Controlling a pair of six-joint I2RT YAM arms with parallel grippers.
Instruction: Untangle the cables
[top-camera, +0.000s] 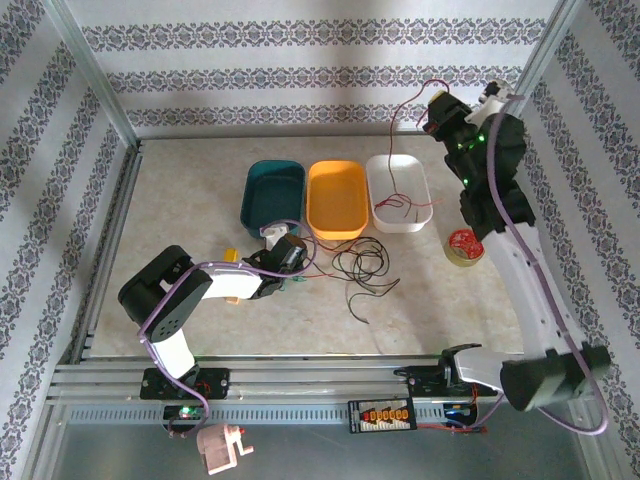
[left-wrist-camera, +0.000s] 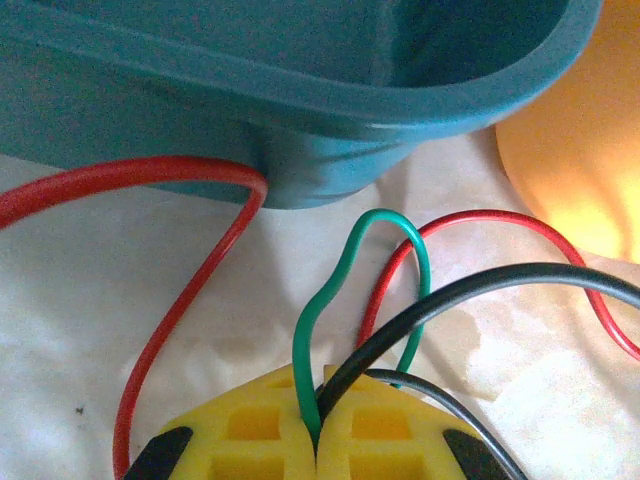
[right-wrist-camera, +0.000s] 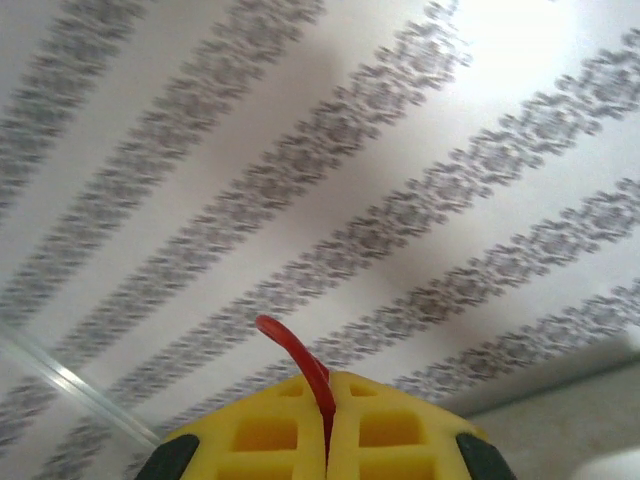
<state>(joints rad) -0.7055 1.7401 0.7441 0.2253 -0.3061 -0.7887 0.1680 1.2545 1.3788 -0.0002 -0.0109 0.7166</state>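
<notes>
From above, the right jaws hang high at the back, their red cable (top-camera: 398, 204) trailing into the white bin (top-camera: 425, 185); the tangle (top-camera: 365, 265) lies on the bench (top-camera: 180, 200) just right of the nearer left jaws. In the left wrist view, the jaws are clamped on one green cable (left-wrist-camera: 303, 340) and one black cable (left-wrist-camera: 520, 271). In the right wrist view, the jaws pinch that one red cable.

**Robot body.** 2 arms, the left arm (top-camera: 178, 350) and the right arm (top-camera: 530, 290), are each built of white link shells between black joint housings and mounted on a black base (top-camera: 185, 384). A thin lilac cord (top-camera: 545, 290) runs loosely along each arm. Small green lights (top-camera: 470, 150) glow on the right arm's black upper housing. The fingers (left-wrist-camera: 250, 430) are yellow moulded blocks with square recesses and black outer corner pads.
</notes>
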